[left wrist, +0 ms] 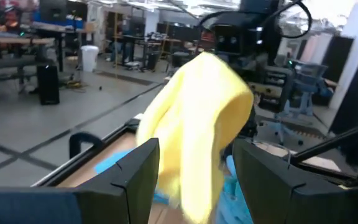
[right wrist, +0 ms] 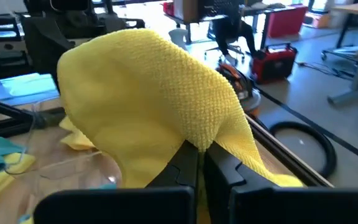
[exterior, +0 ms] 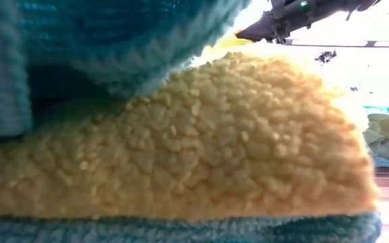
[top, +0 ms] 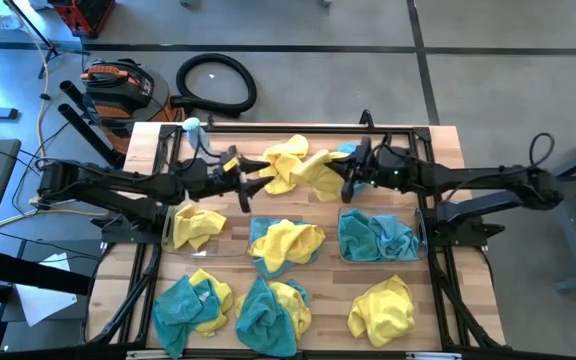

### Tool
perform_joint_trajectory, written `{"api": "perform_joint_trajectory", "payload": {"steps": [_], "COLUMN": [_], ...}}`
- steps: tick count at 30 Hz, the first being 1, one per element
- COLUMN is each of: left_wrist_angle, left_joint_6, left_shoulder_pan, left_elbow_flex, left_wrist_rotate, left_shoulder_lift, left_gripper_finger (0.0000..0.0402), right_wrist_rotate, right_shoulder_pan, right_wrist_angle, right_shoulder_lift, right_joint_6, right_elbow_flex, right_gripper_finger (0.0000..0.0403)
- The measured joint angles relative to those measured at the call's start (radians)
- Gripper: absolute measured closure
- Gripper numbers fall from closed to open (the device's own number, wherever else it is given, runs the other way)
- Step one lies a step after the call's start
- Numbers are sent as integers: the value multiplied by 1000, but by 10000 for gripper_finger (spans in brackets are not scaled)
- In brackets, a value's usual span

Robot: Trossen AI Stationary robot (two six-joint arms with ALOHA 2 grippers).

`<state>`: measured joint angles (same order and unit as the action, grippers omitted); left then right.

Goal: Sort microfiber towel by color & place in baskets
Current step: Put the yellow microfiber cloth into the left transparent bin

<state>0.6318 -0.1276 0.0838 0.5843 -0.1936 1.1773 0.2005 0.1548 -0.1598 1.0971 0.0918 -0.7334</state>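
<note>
A yellow towel (top: 295, 166) hangs above the table's (top: 143, 150) far middle, pinched in the right gripper (right wrist: 201, 163), whose jaws are clamped together on its fold. The left gripper (left wrist: 194, 171) faces it with jaws apart, the cloth hanging between them. Nearer sit two baskets (top: 420, 240): one holds yellow, the other teal. Loose towels crowd the near edge. The low view is blocked by cloth.
</note>
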Motion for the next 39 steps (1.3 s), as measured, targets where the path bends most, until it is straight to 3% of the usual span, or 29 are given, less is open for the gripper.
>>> {"api": "perform_joint_trajectory", "payload": {"steps": [12,20,24,30,34,39], "left_wrist_angle": [-36,-35,-36,-61,-61,-54], "left_joint_6": [137,166,166,166,169,198], "left_shoulder_pan": [-28,-11,-5,4,9,9], "left_elbow_flex": [304,406,429,432,432,431], "left_wrist_rotate": [0,0,0,1,1,-13], "left_shoulder_lift": [333,428,437,438,437,405], "left_gripper_finger": [209,216,265,390,396,400], "right_wrist_rotate": [-5,-1,-10,-26,0,120], "right_shoulder_pan": [-27,-45,-46,-46,-46,-38], "right_wrist_angle": [46,90,90,100,130,223], "right_shoulder_lift": [98,104,104,104,99,97], "right_joint_6": [-15,-29,-29,-41,-62,-92], "right_elbow_flex": [-107,-111,-111,-111,-111,-111], "right_gripper_finger": [403,400,391,359,321,287]}}
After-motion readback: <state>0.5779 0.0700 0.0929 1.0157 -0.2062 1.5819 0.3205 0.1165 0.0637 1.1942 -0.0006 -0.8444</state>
